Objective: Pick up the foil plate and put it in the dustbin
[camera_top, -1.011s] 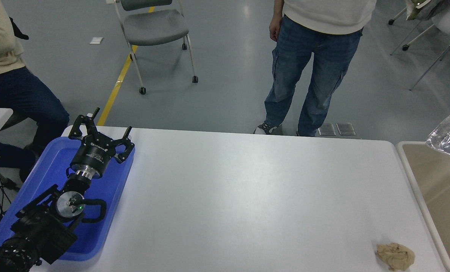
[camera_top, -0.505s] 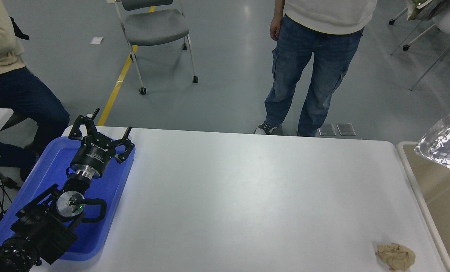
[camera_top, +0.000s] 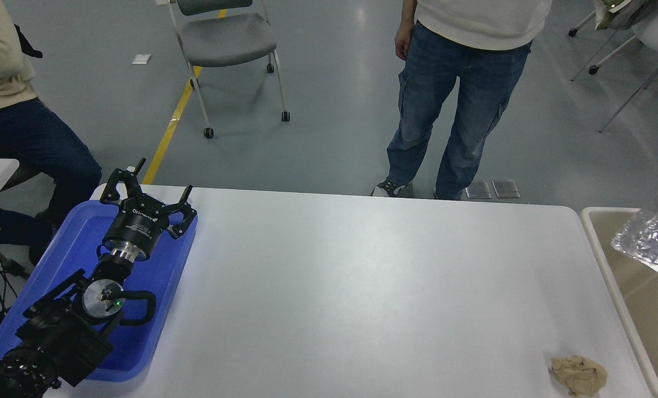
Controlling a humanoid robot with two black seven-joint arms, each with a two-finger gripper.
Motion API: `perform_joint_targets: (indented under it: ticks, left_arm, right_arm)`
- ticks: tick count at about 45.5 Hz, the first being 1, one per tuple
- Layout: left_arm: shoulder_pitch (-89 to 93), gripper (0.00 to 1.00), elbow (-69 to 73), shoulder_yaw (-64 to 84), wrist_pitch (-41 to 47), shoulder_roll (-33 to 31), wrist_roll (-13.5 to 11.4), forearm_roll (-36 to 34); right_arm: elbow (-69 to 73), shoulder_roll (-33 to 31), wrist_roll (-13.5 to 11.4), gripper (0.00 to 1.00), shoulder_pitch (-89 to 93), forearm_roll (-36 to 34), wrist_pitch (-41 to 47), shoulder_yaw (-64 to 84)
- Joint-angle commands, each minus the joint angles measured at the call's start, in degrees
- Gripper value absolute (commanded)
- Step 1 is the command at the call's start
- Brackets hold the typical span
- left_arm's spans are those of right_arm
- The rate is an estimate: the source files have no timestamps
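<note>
Your foil plate [camera_top: 652, 237] shows at the right edge of the head view, over the far part of the dustbin [camera_top: 596, 243]; it is shiny silver aluminium foil, heavily wrinkled, with bright glints on its upper part and darker grey creases lower down; it looks slightly blurred, its near edge slants down toward the right, and the frame cuts it off on that side, so you cannot see its full outline, nor what holds it; no right gripper appears in the view, so its fingers cannot be judged. The dustbin stands just beside the right end of the white table [camera_top: 362, 276], with a pale cream rounded rim and plain tan inner walls; only its left part is visible to you. Your left gripper [camera_top: 147, 193] is parked at the lower left above a blue plastic tray [camera_top: 163, 265], its black fingers spread wide with nothing between them. A small tan wad of paper [camera_top: 578, 375] lies on the table near its front right corner, close to the bin's rim. Beyond the table's far edge a person in blue jeans [camera_top: 450, 105] stands; a seated person [camera_top: 14, 110] is at the left, and a grey chair on castors [camera_top: 226, 38] is behind.
</note>
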State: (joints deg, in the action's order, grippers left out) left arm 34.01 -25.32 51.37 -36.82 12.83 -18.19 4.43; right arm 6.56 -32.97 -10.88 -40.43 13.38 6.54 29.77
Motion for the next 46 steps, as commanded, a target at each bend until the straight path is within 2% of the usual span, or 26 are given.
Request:
perform_joint_targets:
  ticks: [1,6,10,13,14,16,19,42,46]
  left_arm:
    - [-0.1,1.0,0.0,0.0,0.0,0.0,0.0,0.1]
    - [0.0,1.0,0.0,0.0,0.0,0.0,0.0,0.0]
    - [0.0,1.0,0.0,0.0,0.0,0.0,0.0,0.1]
    - [0.0,1.0,0.0,0.0,0.0,0.0,0.0,0.0]
    - [0.0,1.0,0.0,0.0,0.0,0.0,0.0,0.1]
    - [0.0,1.0,0.0,0.0,0.0,0.0,0.0,0.1]
    - [0.0,1.0,0.0,0.0,0.0,0.0,0.0,0.1]
    - [0.0,1.0,0.0,0.0,0.0,0.0,0.0,0.1]
    - [0.0,1.0,0.0,0.0,0.0,0.0,0.0,0.0]
  right_arm:
    - [-0.7,0.4,-2.9,0.0,2.5,-0.9,-3.1,-0.6]
    - [-0.6,0.4,-2.8,0.0,3.9,-0.8,-3.2,-0.1]
    - [-0.6,0.5,-2.8,0.3,4.1,-0.8,-4.2,-0.1]
    - [-0.7,0.4,-2.5,0.74,4.3,-0.8,-6.9,0.0]
    - [-0.7,0.4,-2.5,0.81,4.3,-0.9,-8.0,-0.1]
    - [-0.5,0.5,-2.5,0.87,4.5,-0.8,-10.3,-0.1]
    - [-0.5,1.1,-2.5,0.91,5.0,-0.8,-12.3,0.0]
    - [-1.0,3.0,-2.5,0.91,5.0,0.0,-13.9,0.4]
    - [-3.0,3.4,-2.5,0.97,5.4,-0.1,-15.6,0.3]
